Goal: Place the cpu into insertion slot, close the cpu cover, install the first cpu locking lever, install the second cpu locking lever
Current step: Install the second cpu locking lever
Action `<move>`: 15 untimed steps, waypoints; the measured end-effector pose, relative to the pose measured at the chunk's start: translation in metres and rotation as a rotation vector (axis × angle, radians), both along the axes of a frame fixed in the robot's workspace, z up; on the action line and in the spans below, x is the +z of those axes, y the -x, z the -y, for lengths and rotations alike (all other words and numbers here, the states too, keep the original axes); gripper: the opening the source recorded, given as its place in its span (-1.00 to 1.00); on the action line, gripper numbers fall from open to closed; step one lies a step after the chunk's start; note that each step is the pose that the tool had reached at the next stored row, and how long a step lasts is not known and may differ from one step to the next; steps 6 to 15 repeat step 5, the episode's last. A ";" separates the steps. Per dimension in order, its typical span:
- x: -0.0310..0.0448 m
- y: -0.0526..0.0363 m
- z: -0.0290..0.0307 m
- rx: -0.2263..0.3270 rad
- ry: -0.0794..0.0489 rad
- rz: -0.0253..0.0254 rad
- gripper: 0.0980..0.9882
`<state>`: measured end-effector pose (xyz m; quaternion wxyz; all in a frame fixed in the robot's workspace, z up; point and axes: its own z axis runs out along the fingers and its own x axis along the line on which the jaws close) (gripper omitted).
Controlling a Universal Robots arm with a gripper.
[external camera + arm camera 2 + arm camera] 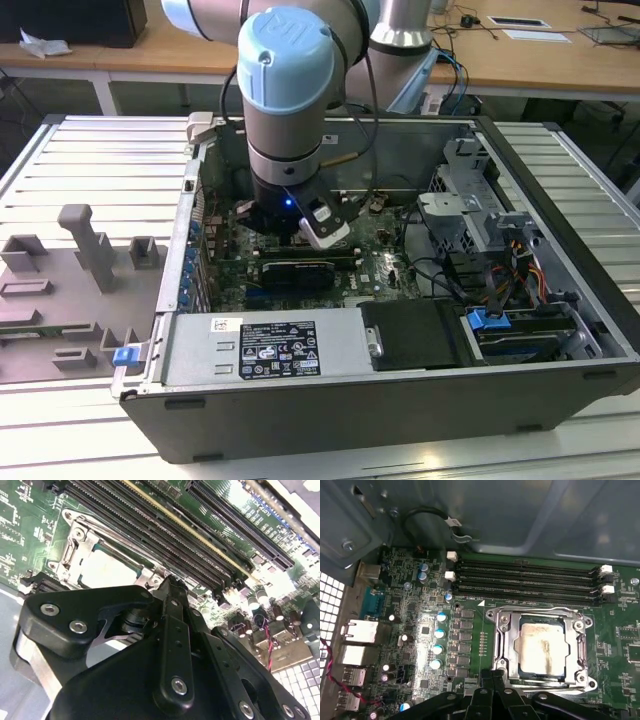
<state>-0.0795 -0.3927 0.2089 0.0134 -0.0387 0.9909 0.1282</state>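
item: cpu (542, 647), dull silver top, lying seated in the insertion slot (506, 647) on the green motherboard (410, 630). cpu cover (580, 630) appearing to be lying down around the chip. locking levers: status not discernible. gripper (492, 676) hovering at the socket's edge, fingers drawn together, carrying nothing. memory slots (525, 582) running just beside.
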 end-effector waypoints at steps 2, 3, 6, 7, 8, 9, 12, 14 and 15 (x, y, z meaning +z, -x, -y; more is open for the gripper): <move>0.0016 0.0000 0.0000 0.000 0.000 0.0000 -0.98; 0.0033 0.0000 0.0000 0.000 0.000 0.0000 -0.98; 0.0048 0.0000 0.0000 0.000 0.000 0.0000 -0.98; 0.0048 0.0000 0.0000 0.000 0.000 0.0000 -0.98; 0.0048 0.0000 0.0000 0.000 0.000 0.0000 -0.98; 0.0048 0.0000 0.0000 0.000 0.000 0.0000 -0.98; 0.0048 0.0000 0.0000 0.000 0.000 0.0000 -0.98; 0.0048 0.0000 0.0000 0.000 0.000 0.0000 -0.98; 0.0048 0.0000 0.0000 0.000 0.000 0.0000 -0.98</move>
